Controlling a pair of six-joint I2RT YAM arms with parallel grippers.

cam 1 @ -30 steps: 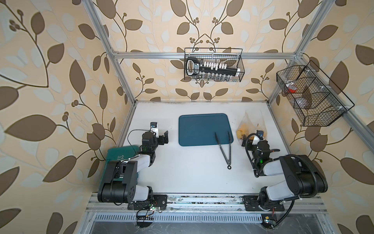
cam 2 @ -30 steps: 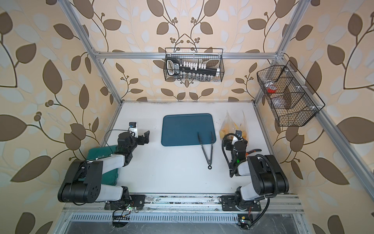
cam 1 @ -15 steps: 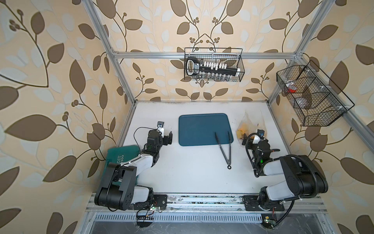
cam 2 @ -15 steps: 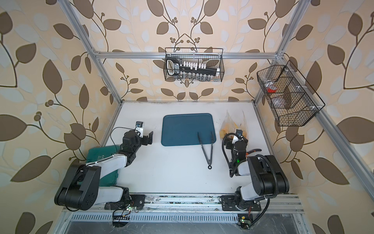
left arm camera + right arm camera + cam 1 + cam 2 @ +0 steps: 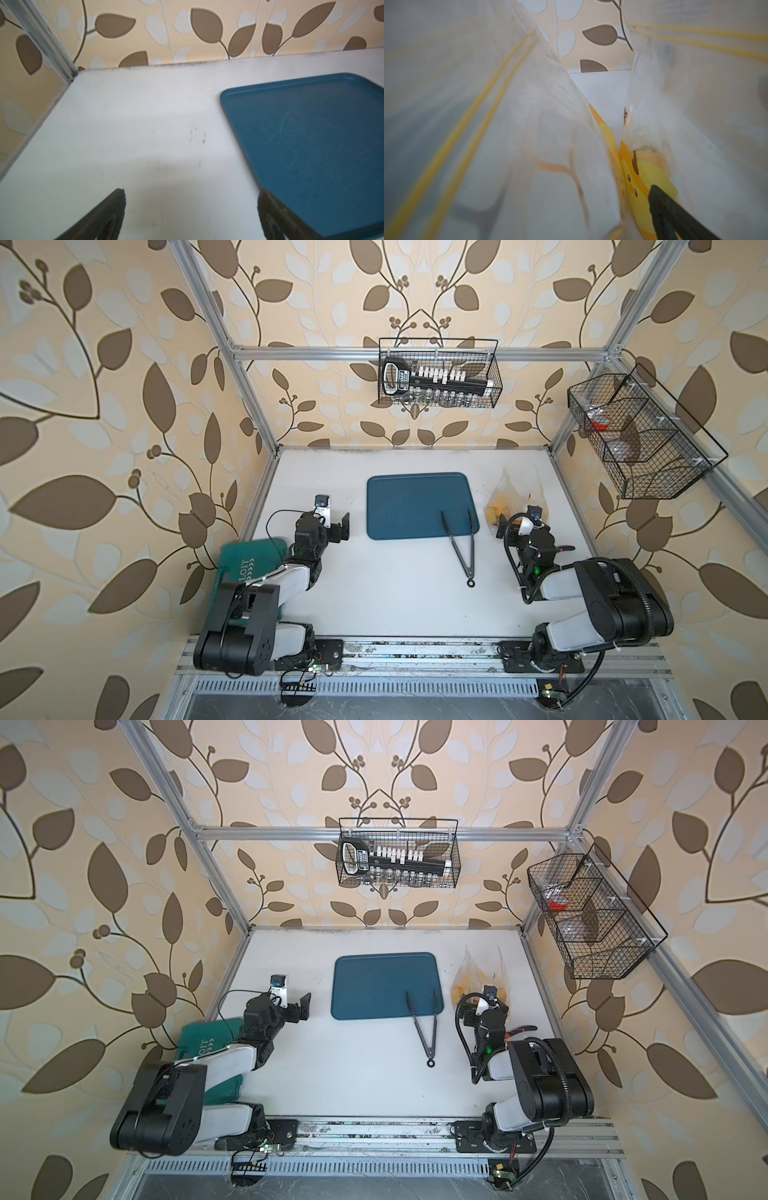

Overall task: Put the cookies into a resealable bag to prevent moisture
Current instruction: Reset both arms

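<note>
Change: over the last second the left gripper [image 5: 341, 527] has swung right toward the tray [image 5: 399, 493], then partly back. The right gripper [image 5: 502, 526] has stayed at the bag [image 5: 515, 495].
Meaning: the tray is bare, so filling looks done or nearly done. The left arm seems to be coming over to help, perhaps with sealing.
Left gripper: jaws wide apart and holding nothing, over bare table [image 5: 128, 128]. The tray's near edge lies just past one fingertip.
Right gripper: jaws wide apart. One finger [image 5: 675, 216] shows against the bag's yellow cartoon print [image 5: 633, 187]; the other is hidden behind clear film. No grip on the film shows.
Cookies: none show on the tray or table. A blurred orange-brown lump [image 5: 652, 154] just ahead of the right finger, inside the bag behind the print, is probably one. In both top views orange-yellow patches sit low in the bag, right at the gripper, but cookie and print cannot be told apart there.
Tongs [image 5: 459, 545]: loose between the grippers, nearer the right one, tips on the tray, untouched.
Bag: just ahead of the right gripper. Its clear walls and yellow zip lines stand apart, so it looks unsealed.
</note>
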